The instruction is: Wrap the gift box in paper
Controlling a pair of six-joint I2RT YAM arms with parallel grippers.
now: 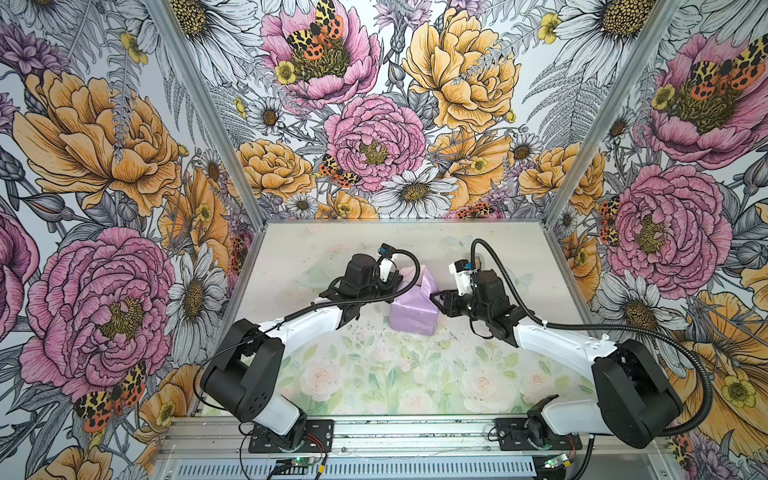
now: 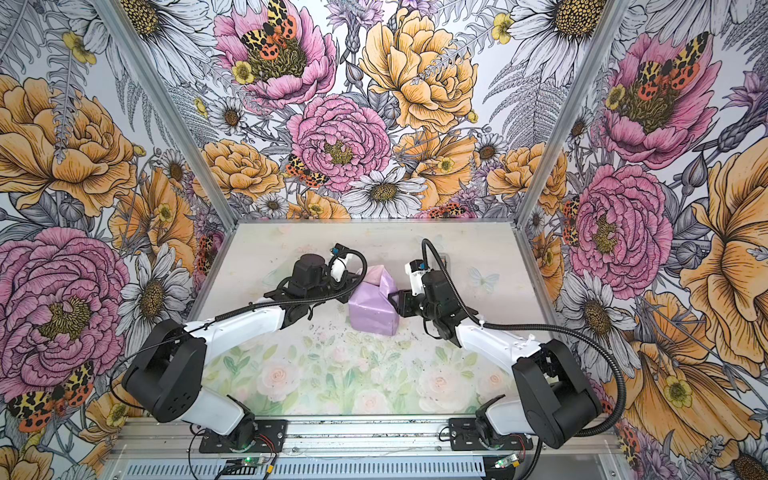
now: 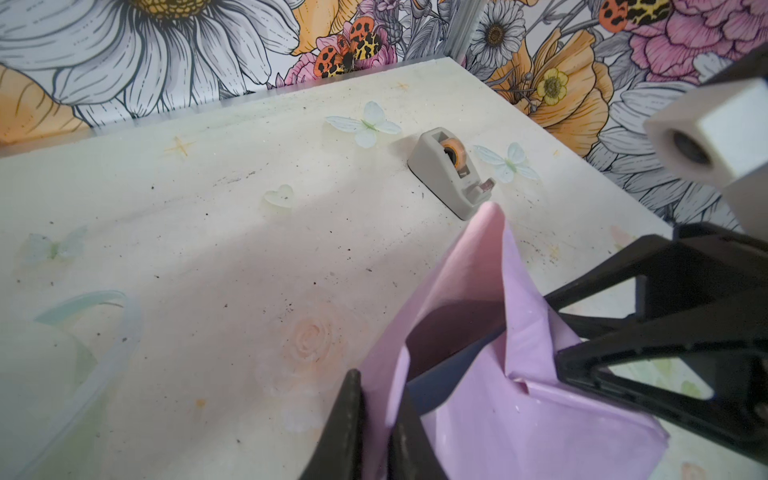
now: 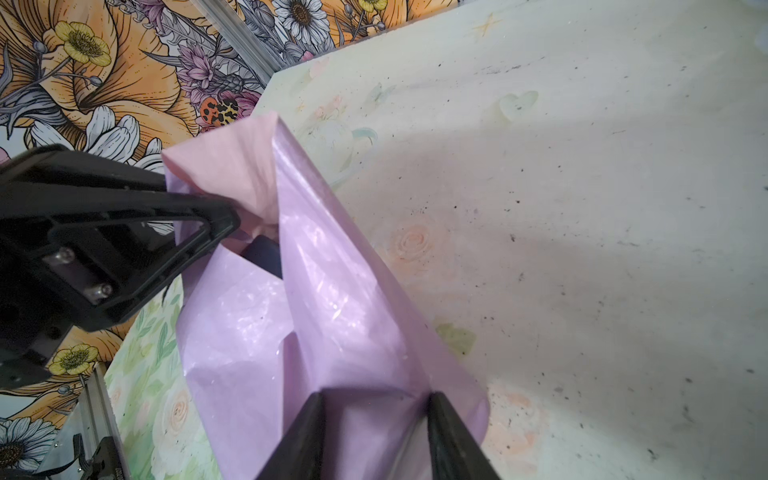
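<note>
The gift box (image 1: 413, 318) stands mid-table as a lilac block under the paper (image 1: 426, 280). The paper's loose flaps rise at the far end. A strip of the dark blue box (image 3: 449, 374) shows inside the open fold, and also in the right wrist view (image 4: 262, 253). My left gripper (image 3: 378, 388) is shut on a pink paper flap at the box's left far corner (image 1: 401, 282). My right gripper (image 4: 374, 399) is part open around a loose paper flap at the box's right side.
A grey tape dispenser (image 3: 451, 174) sits behind the box near the back right corner. Floral walls close in the table on three sides. The near half of the table (image 1: 395, 374) lies between the two arm bases.
</note>
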